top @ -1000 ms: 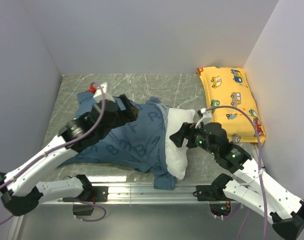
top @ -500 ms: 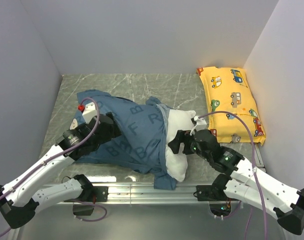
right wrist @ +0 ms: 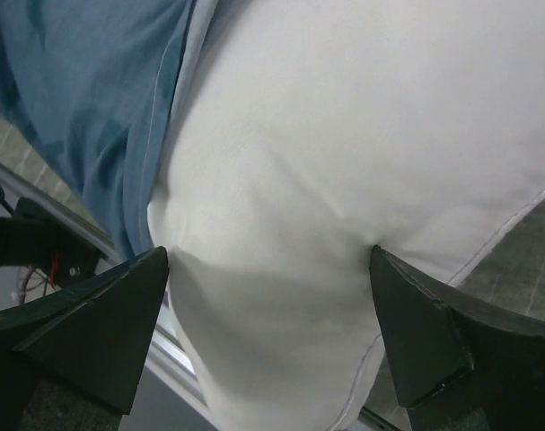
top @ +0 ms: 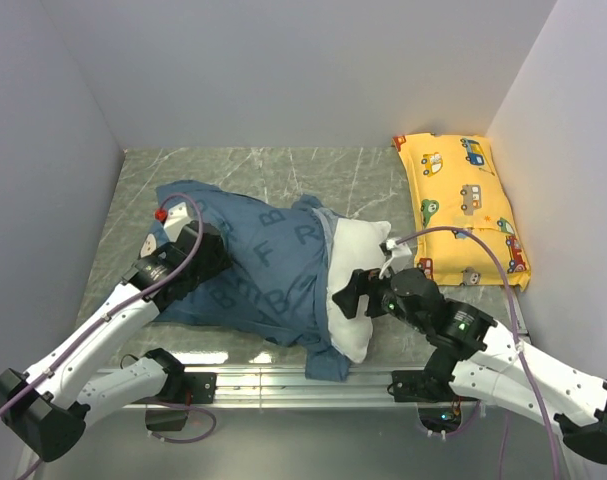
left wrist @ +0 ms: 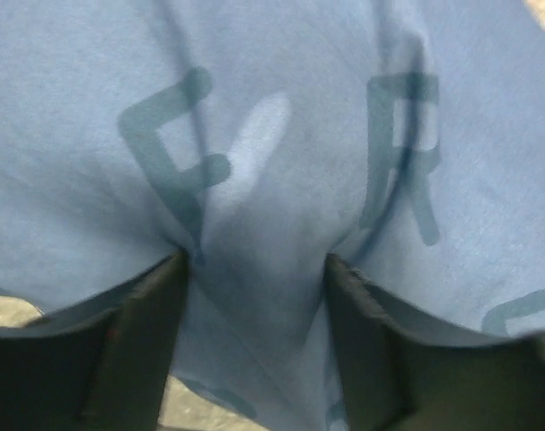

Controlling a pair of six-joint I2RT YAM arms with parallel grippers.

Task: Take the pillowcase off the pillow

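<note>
From above, the pillowcase covered the pillow's left part on the counter. At the left wrist, the left tool stood apart, pressed into bunched fabric; it should pinch cloth only. At the right wrist, the right tool gaped astride the bare pillow, best pinned firmly.

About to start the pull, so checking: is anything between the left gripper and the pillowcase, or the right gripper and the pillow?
Nothing visible. The left gripper presses its open fingers straight into the pillowcase, fabric bulging between them; the right gripper straddles the bare pillow end.
</note>
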